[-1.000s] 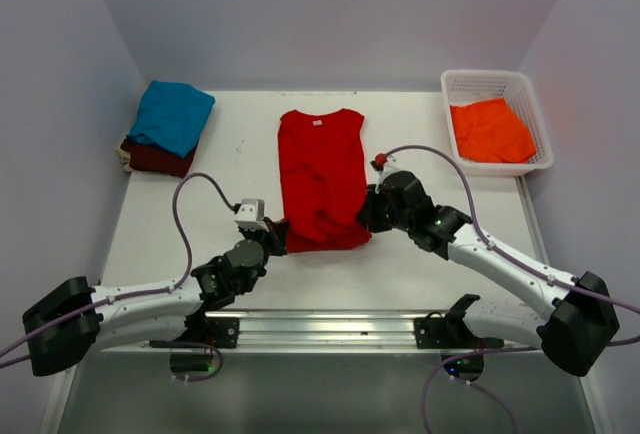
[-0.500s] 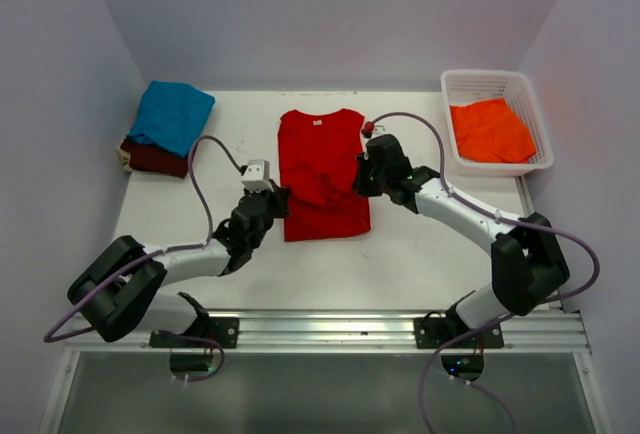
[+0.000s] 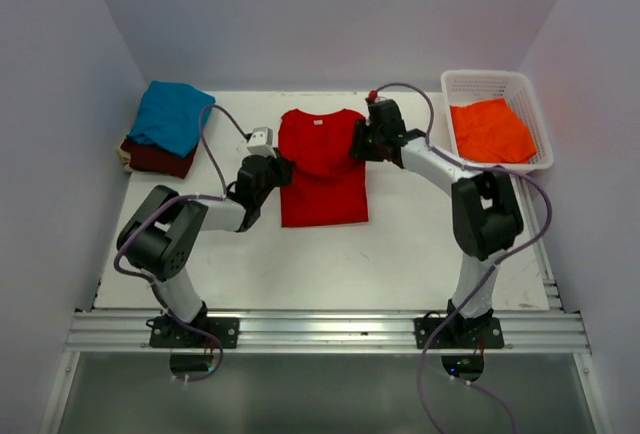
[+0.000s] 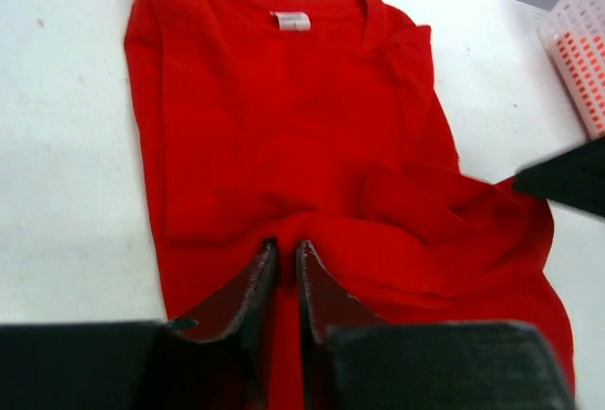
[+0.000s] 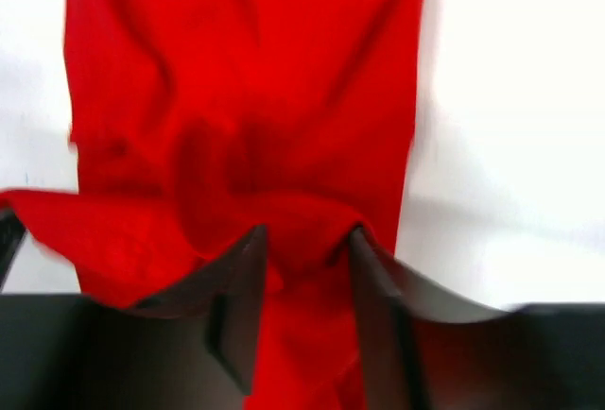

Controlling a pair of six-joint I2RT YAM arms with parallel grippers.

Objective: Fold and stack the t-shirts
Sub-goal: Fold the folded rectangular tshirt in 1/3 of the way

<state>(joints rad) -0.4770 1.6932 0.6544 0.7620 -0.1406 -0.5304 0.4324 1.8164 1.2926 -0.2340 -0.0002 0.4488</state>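
red shirt (image 3: 322, 182) lies mid desk (image 3: 430, 244). left tool (image 4: 286, 247) opens slightly at its cloth; right tool (image 5: 307, 238) (blurred) stands parted around bunched cloth, perhaps loosely.

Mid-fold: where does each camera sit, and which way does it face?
Top external: above, behind the bases, looking down at the table; left arm, right arm show.
Left wrist: on the left arm, facing the red t-shirt toward its collar; left tool, fingers slightly parted at cloth.
Right wrist: over the shirt's length; right tool, fingers parted around cloth.
Shared: the red t-shirt.
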